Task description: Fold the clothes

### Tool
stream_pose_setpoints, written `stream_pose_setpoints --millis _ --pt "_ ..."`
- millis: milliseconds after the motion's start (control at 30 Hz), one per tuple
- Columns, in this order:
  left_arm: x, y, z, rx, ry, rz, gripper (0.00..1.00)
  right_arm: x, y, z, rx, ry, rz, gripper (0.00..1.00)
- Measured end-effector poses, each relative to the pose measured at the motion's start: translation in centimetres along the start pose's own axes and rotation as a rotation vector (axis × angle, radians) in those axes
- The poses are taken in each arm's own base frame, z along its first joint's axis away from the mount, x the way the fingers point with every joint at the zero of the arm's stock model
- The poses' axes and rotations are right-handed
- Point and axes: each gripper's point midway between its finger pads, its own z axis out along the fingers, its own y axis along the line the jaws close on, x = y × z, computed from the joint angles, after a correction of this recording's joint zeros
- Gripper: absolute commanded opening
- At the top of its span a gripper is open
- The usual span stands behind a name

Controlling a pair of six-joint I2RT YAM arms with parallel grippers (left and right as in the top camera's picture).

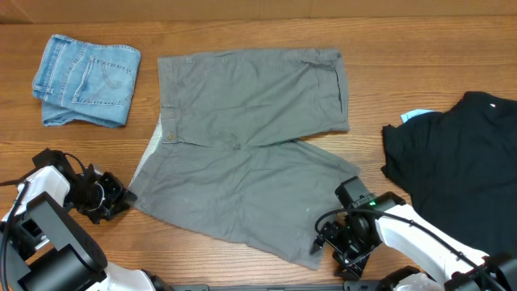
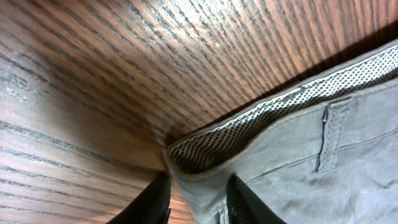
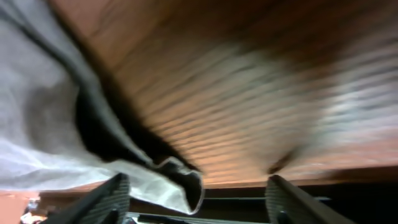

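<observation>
The grey-olive shorts (image 1: pixel 250 129) lie spread flat on the wooden table, waistband to the left and legs to the right. My left gripper (image 1: pixel 121 198) is at the near corner of the waistband. In the left wrist view its fingers (image 2: pixel 198 186) are partly open at that corner of the shorts (image 2: pixel 298 162), with the paler dotted inner band showing. My right gripper (image 1: pixel 325 242) is at the hem corner of the near leg. In the blurred right wrist view its fingers (image 3: pixel 196 199) are wide apart, with the curled hem of the shorts (image 3: pixel 43 124) between them, nearer the left finger.
A folded light-blue denim garment (image 1: pixel 85 79) lies at the back left. A black garment (image 1: pixel 460 162) lies at the right, with a pale blue scrap (image 1: pixel 416 115) at its edge. The table's front edge (image 3: pixel 298 186) runs just beyond the right fingers.
</observation>
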Motion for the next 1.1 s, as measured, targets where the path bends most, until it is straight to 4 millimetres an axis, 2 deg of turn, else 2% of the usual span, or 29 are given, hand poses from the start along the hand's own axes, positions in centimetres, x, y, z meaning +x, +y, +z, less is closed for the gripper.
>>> stream_pose_setpoints --millis 100,133,167,300,367,600,667,700,733,800,933,1067,1100 --pt "0.0 0.0 0.0 0.000 0.000 0.000 0.34 0.4 1.0 0.4 -0.027 0.007 -0.058 0.61" --pt "0.0 0.0 0.0 0.000 0.000 0.000 0.34 0.6 1.2 0.5 -0.027 0.009 -0.070 0.57" --pt "0.0 0.0 0.0 0.000 0.000 0.000 0.34 0.8 1.4 0.6 -0.032 0.011 -0.081 0.49" --pt "0.0 0.0 0.0 0.000 0.000 0.000 0.35 1.4 1.5 0.9 -0.021 0.023 -0.081 0.34" --pt "0.0 0.0 0.0 0.000 0.000 0.000 0.34 1.3 1.5 0.9 -0.021 0.023 -0.073 0.32" --pt "0.0 0.0 0.0 0.000 0.000 0.000 0.34 1.0 1.5 0.9 -0.021 0.003 -0.055 0.10" --pt "0.0 0.0 0.0 0.000 0.000 0.000 0.34 0.8 1.4 0.9 -0.016 -0.009 -0.046 0.13" --pt "0.0 0.0 0.0 0.000 0.000 0.000 0.34 0.6 1.4 0.9 -0.013 -0.016 -0.044 0.33" --pt "0.0 0.0 0.0 0.000 0.000 0.000 0.34 0.6 1.3 0.9 -0.010 -0.021 -0.043 0.45" --pt "0.0 0.0 0.0 0.000 0.000 0.000 0.34 0.6 1.0 0.9 0.005 -0.022 -0.032 0.54" --pt "0.0 0.0 0.0 0.001 0.000 0.000 0.35 0.9 0.2 1.0 0.035 -0.011 -0.011 0.55" --pt "0.0 0.0 0.0 0.003 0.000 0.000 0.35 0.6 0.6 1.0 0.017 -0.020 -0.020 0.38" --pt "0.0 0.0 0.0 0.003 0.000 0.000 0.35 0.5 0.7 1.0 0.014 -0.025 -0.020 0.38"
